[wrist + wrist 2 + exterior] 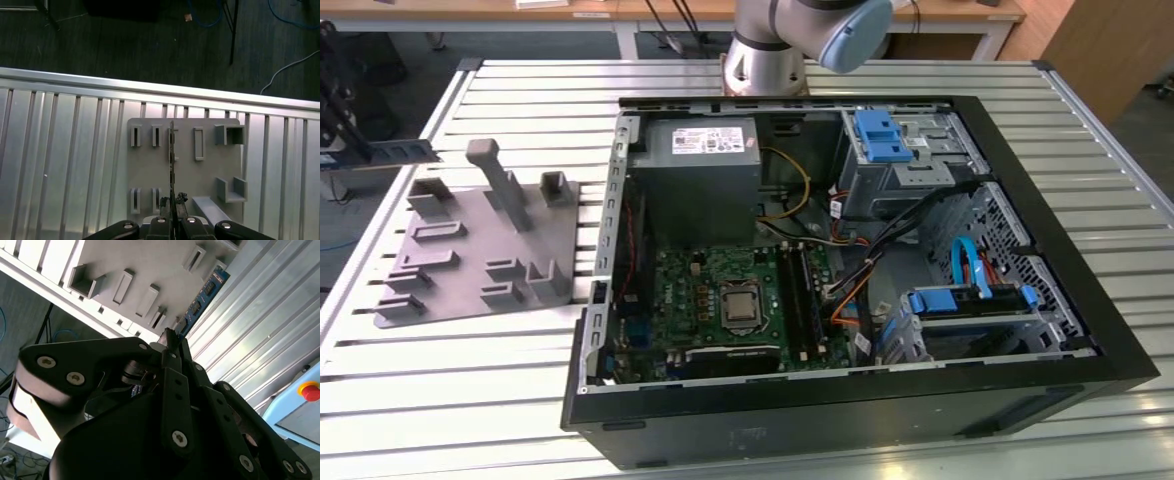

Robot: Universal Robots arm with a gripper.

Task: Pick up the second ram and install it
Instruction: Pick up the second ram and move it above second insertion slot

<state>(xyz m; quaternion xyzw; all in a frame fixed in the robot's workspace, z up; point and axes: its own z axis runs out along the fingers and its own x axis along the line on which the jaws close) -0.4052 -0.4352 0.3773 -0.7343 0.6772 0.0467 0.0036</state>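
Gripper (pixel 172 201) closes tightly on the middle of the second ram (pixel 205 297), holding the stick edge-on in open air above the grey slotted tray (pixel 210 165) near the edge of the table (pixel 60 150), its long edges free, well apart from the open computer case (pixel 854 420).

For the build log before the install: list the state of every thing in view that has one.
pincer: shut on the second ram.
second ram: clamped edge-on, not yet in the motherboard.
gray holder: lying flat, visible slots empty.
computer case: on its side, side panel off.
processor: bare, no cooler on it.
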